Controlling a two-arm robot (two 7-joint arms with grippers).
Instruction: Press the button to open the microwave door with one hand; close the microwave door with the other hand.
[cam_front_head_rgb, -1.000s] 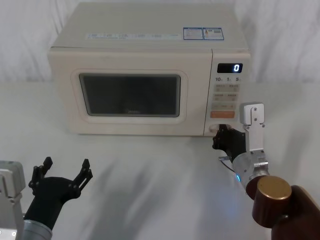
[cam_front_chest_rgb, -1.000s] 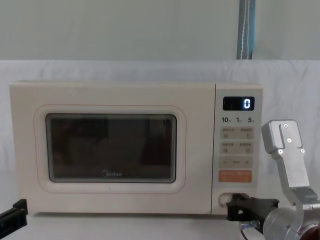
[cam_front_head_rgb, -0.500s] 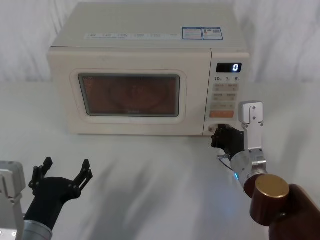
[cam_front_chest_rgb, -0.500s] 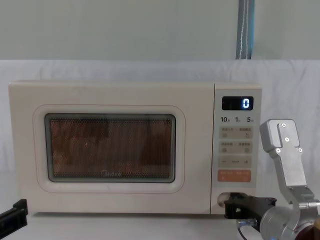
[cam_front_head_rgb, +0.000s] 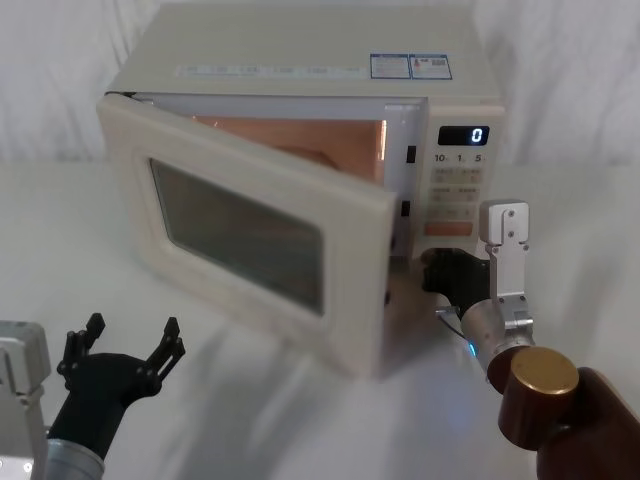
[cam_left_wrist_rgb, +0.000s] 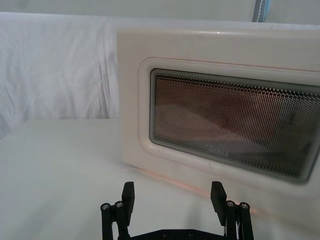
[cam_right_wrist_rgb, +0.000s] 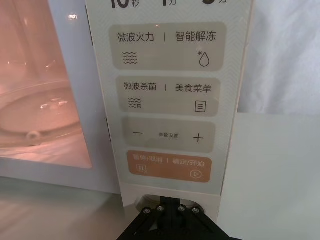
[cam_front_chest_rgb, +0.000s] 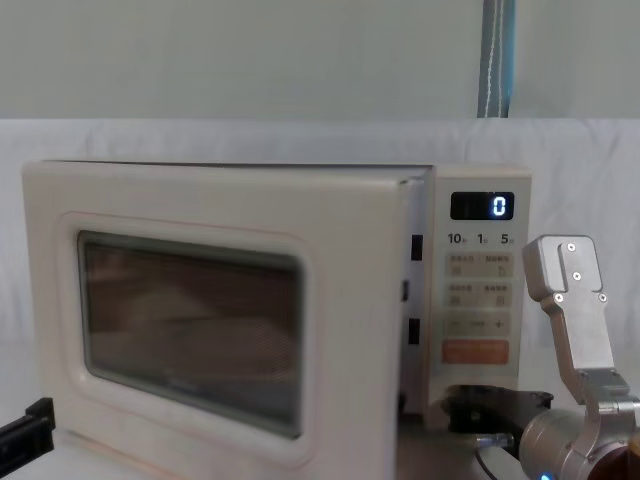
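Step in hand: we judge the opening half done. The broad cream microwave door with its dark glass window (cam_front_head_rgb: 250, 240) hangs swung outward from its hinge side, and the lit orange cavity (cam_front_head_rgb: 300, 135) shows behind it.
Button: the wide cream-white pill-shaped key (cam_right_wrist_rgb: 169, 204) sits at the foot of the control panel, right of the door, just under the orange rectangular key (cam_right_wrist_rgb: 169, 166).
Right pincer (cam_front_head_rgb: 447, 272): black claw on a silver-grey wrist, tips at the button; we cannot tell whether it is clenched or released.
Left pincer (cam_front_head_rgb: 128, 338): black claw, released with fingers spread, grasping nothing, low over the white-draped surface (cam_front_head_rgb: 560, 210), in front of and below the door's hinge end.
Next move: we judge our left arm must rise to the door's inner edge and swing it further open, while the right draws clear of the panel.
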